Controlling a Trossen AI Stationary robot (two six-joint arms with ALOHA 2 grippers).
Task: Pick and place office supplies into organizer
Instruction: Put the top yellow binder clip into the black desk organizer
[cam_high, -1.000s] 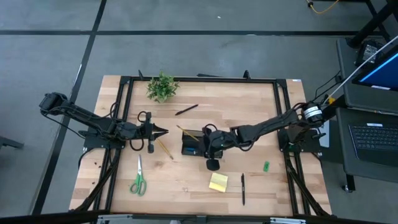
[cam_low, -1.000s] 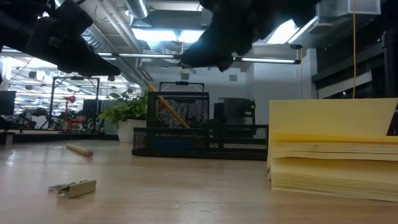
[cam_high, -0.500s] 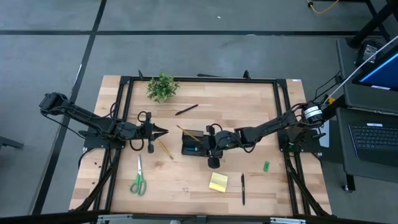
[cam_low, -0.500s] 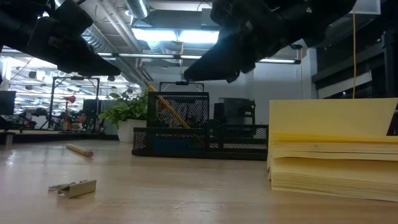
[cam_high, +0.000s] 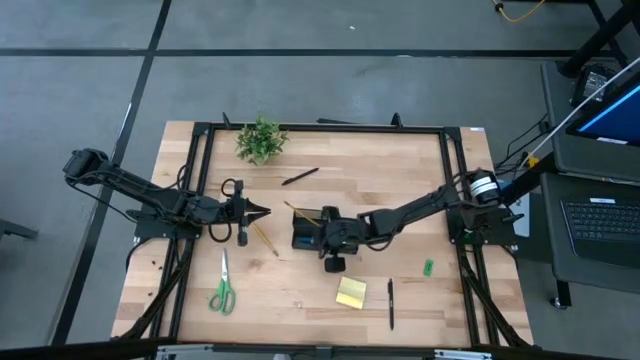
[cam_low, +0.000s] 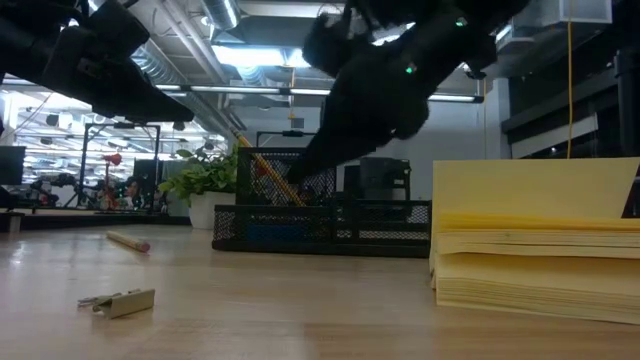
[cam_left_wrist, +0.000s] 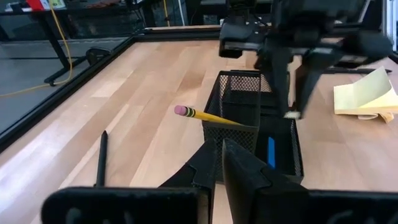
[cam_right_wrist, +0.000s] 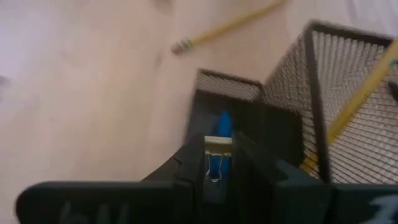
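Observation:
The black mesh organizer (cam_high: 299, 229) stands mid-table. A yellow pencil (cam_left_wrist: 198, 114) leans out of its taller section, and a small blue block (cam_left_wrist: 270, 152) lies in a low compartment. My right gripper (cam_high: 318, 238) hangs tipped down over that low part (cam_right_wrist: 249, 118), shut on a small clip (cam_right_wrist: 216, 158). My left gripper (cam_high: 258, 212) waits shut, left of the organizer. The scissors (cam_high: 222, 286), sticky-note pad (cam_high: 351, 292), a pen (cam_high: 390, 303), the green piece (cam_high: 428, 267), another pen (cam_high: 300, 176) and a loose pencil (cam_high: 265, 238) lie on the table. My right gripper pinches the small clip between its two fingers (cam_right_wrist: 193, 163). The clip's pale end (cam_right_wrist: 217, 144) sits at the fingertips with its wire loop, and the blue block lies in the compartment below. The fingers slant down from the table's right. The clip is lifted clear, above the organizer's low compartment.
A small potted plant (cam_high: 260, 140) stands at the far left. A loose metal clip (cam_low: 118, 300) lies near the front edge. Black frame rails (cam_high: 200, 170) run along the table's sides. Bare wood lies open near the organizer's front.
My right gripper has come down and a little toward the table's left, tipping its fingers steeper, and now hangs low over the organizer with the clip still held.

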